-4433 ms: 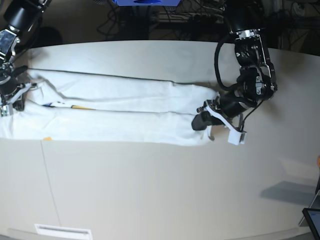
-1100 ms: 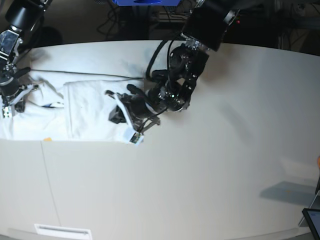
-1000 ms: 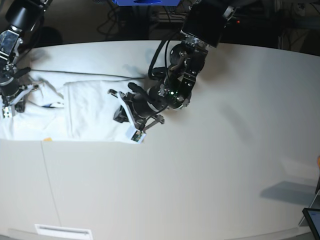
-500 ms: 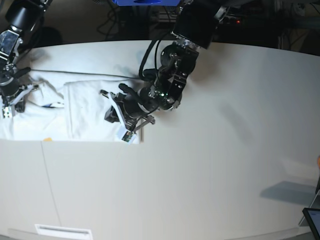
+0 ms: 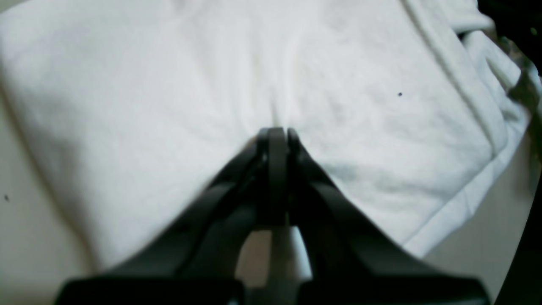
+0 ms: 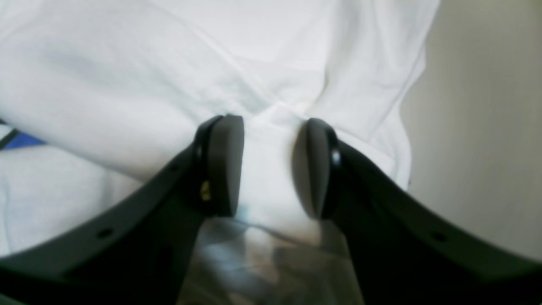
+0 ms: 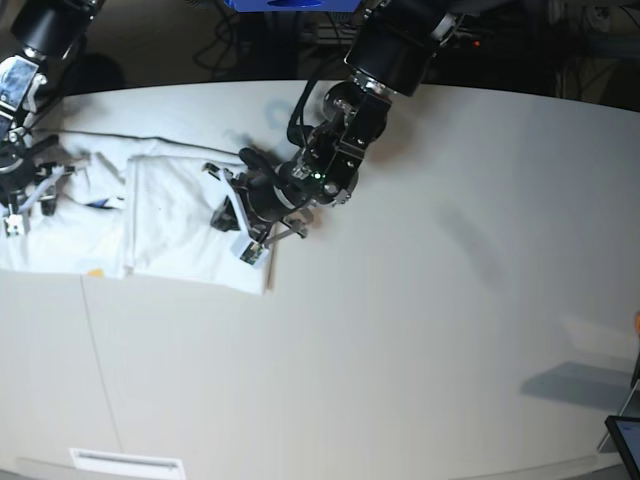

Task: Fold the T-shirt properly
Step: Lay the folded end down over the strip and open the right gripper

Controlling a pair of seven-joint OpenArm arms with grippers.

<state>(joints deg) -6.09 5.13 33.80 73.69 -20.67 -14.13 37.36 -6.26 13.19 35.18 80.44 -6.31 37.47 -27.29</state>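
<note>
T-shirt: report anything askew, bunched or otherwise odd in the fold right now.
The T-shirt is folded over into a fairly square panel, but its far end under the right gripper is rumpled, with a ridge of cloth between the parted pads and a bit of blue print showing. The left gripper rests shut on the panel.

T-shirt (image 7: 170, 215) print mostly hidden in folds; right claw (image 7: 22, 190) parted around a fold of cloth.

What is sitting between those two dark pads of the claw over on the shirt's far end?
In the right wrist view, a raised fold of the white T-shirt sits between the right gripper's parted pads. Whether they touch the cloth is unclear.
</note>
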